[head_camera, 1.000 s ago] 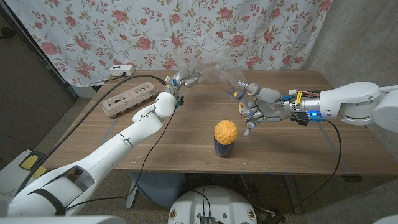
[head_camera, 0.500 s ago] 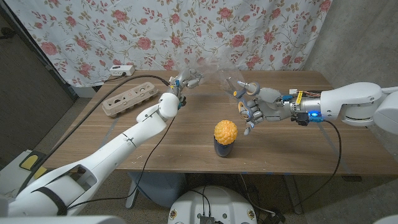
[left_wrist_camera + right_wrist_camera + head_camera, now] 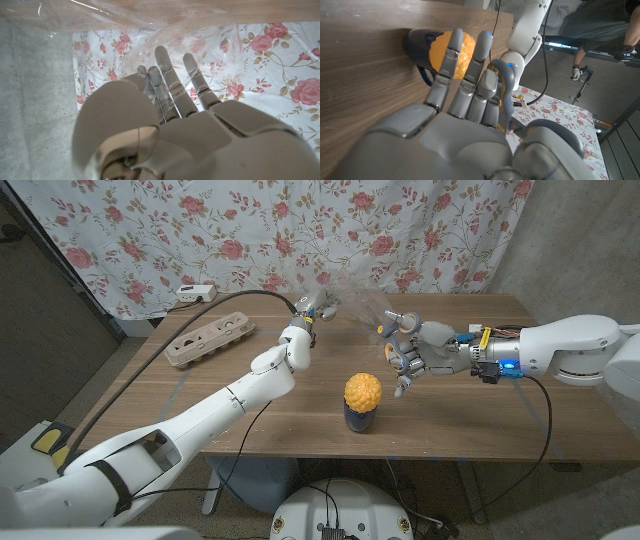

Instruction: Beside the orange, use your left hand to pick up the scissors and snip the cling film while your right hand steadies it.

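Left hand (image 3: 318, 308) now nearer the scissors, holding the clear, crinkled cling film (image 3: 352, 298).

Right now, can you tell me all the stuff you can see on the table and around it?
Orange: one, orange-yellow, on a dark cup near the table's front middle.
Cup: one, dark, under the orange.
Cling film: one clear sheet, raised between the hands at the back.
Egg carton: one, brown, back left.
Power strip: one, white, behind the table's left corner.
Table: one, wooden.
Curtain: one, floral, behind.
Left hand: white, at the film.
Right hand: grey, holding scissors at the film.
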Action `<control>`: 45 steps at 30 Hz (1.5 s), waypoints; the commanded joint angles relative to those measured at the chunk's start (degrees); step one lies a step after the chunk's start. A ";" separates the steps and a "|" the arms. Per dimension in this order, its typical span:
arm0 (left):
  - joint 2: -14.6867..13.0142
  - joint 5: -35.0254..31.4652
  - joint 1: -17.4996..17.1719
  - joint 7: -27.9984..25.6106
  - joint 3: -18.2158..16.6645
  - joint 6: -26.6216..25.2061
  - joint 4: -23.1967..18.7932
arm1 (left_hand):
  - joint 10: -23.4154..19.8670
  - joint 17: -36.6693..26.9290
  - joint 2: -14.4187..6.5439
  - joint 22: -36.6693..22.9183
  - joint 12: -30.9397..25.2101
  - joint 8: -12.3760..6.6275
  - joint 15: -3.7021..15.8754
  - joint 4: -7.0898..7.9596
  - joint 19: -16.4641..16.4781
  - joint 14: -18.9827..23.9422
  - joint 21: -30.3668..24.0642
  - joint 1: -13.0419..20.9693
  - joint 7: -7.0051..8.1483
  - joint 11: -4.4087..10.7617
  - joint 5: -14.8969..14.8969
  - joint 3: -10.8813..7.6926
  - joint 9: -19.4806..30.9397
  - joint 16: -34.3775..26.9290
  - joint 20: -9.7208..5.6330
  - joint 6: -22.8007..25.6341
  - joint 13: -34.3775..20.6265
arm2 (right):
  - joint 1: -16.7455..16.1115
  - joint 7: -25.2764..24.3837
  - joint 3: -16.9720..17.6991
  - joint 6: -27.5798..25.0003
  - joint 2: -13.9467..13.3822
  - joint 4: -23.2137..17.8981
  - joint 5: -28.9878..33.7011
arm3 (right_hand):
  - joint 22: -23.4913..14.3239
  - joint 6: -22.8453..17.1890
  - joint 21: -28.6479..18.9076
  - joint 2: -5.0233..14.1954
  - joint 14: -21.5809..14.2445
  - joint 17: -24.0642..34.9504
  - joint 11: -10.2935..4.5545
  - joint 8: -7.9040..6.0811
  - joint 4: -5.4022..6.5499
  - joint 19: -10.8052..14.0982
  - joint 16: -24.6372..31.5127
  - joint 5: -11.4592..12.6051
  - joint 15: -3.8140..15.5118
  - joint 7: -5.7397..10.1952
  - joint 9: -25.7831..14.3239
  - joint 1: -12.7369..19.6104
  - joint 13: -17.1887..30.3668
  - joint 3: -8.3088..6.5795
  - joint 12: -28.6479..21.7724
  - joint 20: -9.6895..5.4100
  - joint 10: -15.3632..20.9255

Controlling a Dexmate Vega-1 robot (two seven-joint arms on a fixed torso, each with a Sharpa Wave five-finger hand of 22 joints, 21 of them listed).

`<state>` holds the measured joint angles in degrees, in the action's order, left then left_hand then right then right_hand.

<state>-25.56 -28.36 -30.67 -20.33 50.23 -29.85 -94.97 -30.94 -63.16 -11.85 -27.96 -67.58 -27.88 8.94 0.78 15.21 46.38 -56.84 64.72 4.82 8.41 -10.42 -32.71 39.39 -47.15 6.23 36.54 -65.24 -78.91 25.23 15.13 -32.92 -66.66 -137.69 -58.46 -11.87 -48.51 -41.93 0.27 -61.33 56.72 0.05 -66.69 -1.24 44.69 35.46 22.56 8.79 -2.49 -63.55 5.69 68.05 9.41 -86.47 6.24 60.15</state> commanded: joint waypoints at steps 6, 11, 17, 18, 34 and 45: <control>5.07 -14.03 6.68 5.38 11.23 -8.09 6.20 | -0.53 -1.95 0.01 0.73 0.15 -0.80 0.00 -0.44 -1.16 -2.05 -1.26 -0.76 0.53 0.30 -0.63 0.03 1.35 -1.79 -0.10 1.55 -0.69 | -4.58 -0.39 4.91 0.83 3.54 -2.11 6.65 | -0.12 -2.44 0.17 -0.08 -0.27 0.21 0.28 -9.56 9.12 0.38 0.43 -0.04 0.51 -2.31 -1.19 0.65 0.08 9.44 0.15 -0.09 0.19; 4.72 -14.47 6.30 5.65 11.01 -7.40 5.89 | -0.74 -2.02 0.06 1.04 0.28 -0.90 -0.02 -0.41 -1.53 -2.25 -1.46 -0.97 0.51 0.46 -0.62 0.11 1.24 -2.11 -0.17 2.26 -0.69 | -4.94 -2.11 5.75 -0.07 4.02 -3.29 9.02 | 0.01 -2.46 0.23 -0.13 -0.21 0.14 0.26 -9.64 9.12 0.50 0.39 -0.07 0.44 -2.42 -1.32 0.71 0.05 9.48 0.17 -0.12 0.29; 3.40 -14.83 5.09 5.35 9.97 -6.69 4.47 | -1.08 -1.85 0.05 1.55 0.56 -0.92 -0.06 -0.46 -1.88 -2.33 -1.79 -1.19 0.45 0.41 -0.59 0.18 1.17 -2.51 -0.17 2.79 -0.53 | -4.19 -4.69 5.22 -1.54 3.58 -4.98 11.86 | 0.00 -2.58 0.28 -0.17 -0.32 -0.20 0.29 -9.28 9.14 0.38 0.25 -0.09 0.47 -2.24 -0.71 0.70 -0.07 9.50 0.28 -0.14 0.28; 3.19 -14.86 4.91 5.46 9.75 -6.69 4.17 | -1.15 -1.80 0.05 1.62 0.61 -0.95 -0.12 -0.47 -1.91 -2.32 -1.84 -1.22 0.47 0.31 -0.59 0.18 1.20 -2.55 -0.19 2.86 -0.48 | -3.80 -5.17 4.85 -1.98 3.31 -5.21 12.08 | 0.02 -2.55 0.30 -0.18 -0.39 -0.19 0.30 -9.35 9.14 0.38 0.28 -0.09 0.53 -2.42 -0.85 0.71 0.01 9.51 0.23 -0.13 0.28; 0.89 -16.00 2.22 5.71 7.26 -6.13 0.81 | -1.33 -1.29 0.02 2.86 1.05 -0.60 0.02 -0.70 -2.36 -2.52 -2.75 -1.51 0.55 0.38 -0.57 0.15 1.00 -3.34 -0.24 3.10 -0.78 | -0.19 -9.00 0.52 -5.88 1.60 -5.88 10.12 | 0.11 -2.10 0.46 -0.29 -0.16 -0.04 0.20 -9.01 9.20 0.47 0.33 -0.15 0.49 -2.50 -0.63 0.68 -0.35 9.53 0.71 -0.09 0.00; 0.48 -17.25 1.88 7.69 7.08 -5.92 -0.17 | 0.06 -1.91 -0.30 3.90 1.53 0.06 -0.60 -0.55 -3.52 -4.15 -3.75 -1.48 0.23 -0.47 -0.51 -0.58 1.75 -4.21 0.41 1.34 -1.62 | 0.52 -11.56 -0.20 -7.62 0.08 -7.30 11.52 | 0.14 -1.92 0.57 -0.49 -0.09 0.02 0.24 -9.24 9.28 0.58 0.36 -0.19 0.48 -2.44 -1.15 0.49 -0.76 9.60 1.28 -0.02 -0.27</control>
<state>-24.52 -44.52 -28.12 -13.96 57.80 -36.12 -94.08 -30.69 -64.87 -12.13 -24.16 -66.07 -27.94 8.39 0.30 11.95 42.55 -60.19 63.38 4.91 7.77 -10.81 -32.72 40.99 -51.09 6.46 38.06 -66.78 -79.34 15.86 16.13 -39.00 -65.32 -144.04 -47.92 -11.72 -48.41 -41.71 0.04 -61.22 56.50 -0.05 -66.69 -1.24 44.69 35.46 22.56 9.07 -2.60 -63.55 5.92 66.86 9.41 -85.15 6.24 60.05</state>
